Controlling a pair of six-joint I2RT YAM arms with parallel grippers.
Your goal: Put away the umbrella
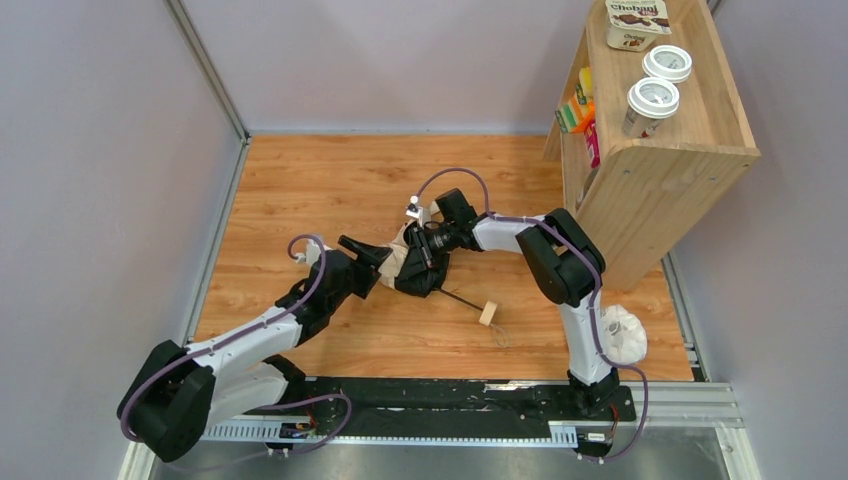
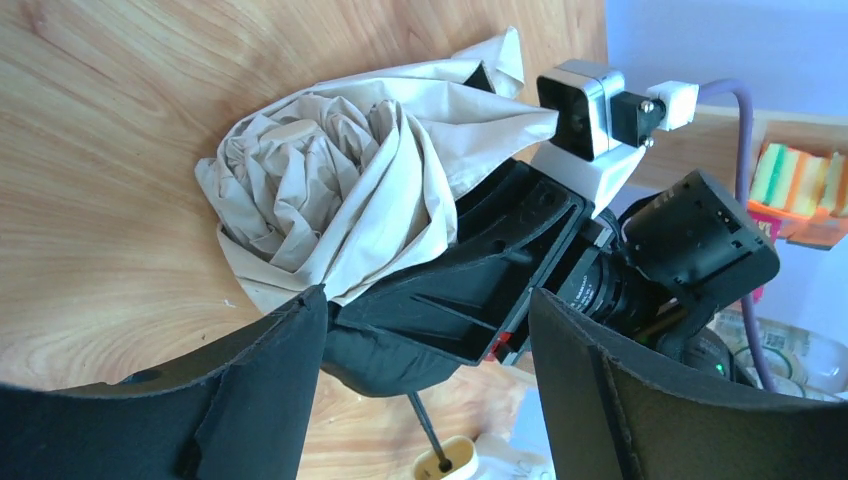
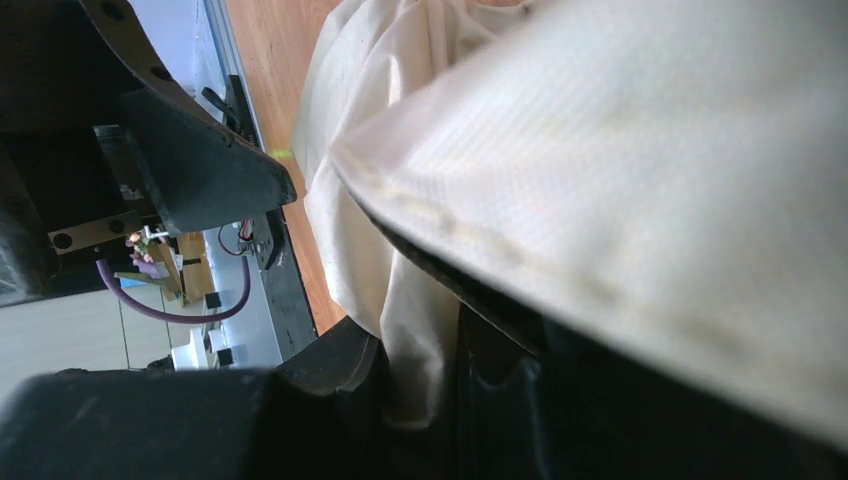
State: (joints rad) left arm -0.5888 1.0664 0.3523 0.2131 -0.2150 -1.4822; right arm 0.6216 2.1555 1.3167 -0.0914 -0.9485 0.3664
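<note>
The umbrella (image 1: 403,257) lies near the middle of your tabletop (image 1: 300,190), its cream canopy crumpled into a loose bundle between the two arms. The thin dark shaft (image 1: 460,298) runs out toward the near right and ends in the small wooden knob (image 1: 488,313), which rests on the wood.

Your right tool (image 1: 422,265) is pinching the canopy, with fabric bunched between its fingers and spilling over them in the right wrist view. Your left tool (image 1: 372,266) stands spread wide just beside the bundle on its left, with nothing between its fingers.

To the right rear stands a wooden shelf unit (image 1: 660,190). The bent elbow of your right arm (image 1: 560,262) sits between the umbrella and the shelf's near corner. A white lumpy plastic bag (image 1: 622,335) lies at the tabletop's near right edge, beside the right arm's base.

On top of the shelf unit a carton (image 1: 637,22) reads "Chobani". Next to it are two lidded cups (image 1: 652,100), whose lid print is too small to read. Yellow, green and orange sponges (image 1: 573,112) sit inside the shelf.
</note>
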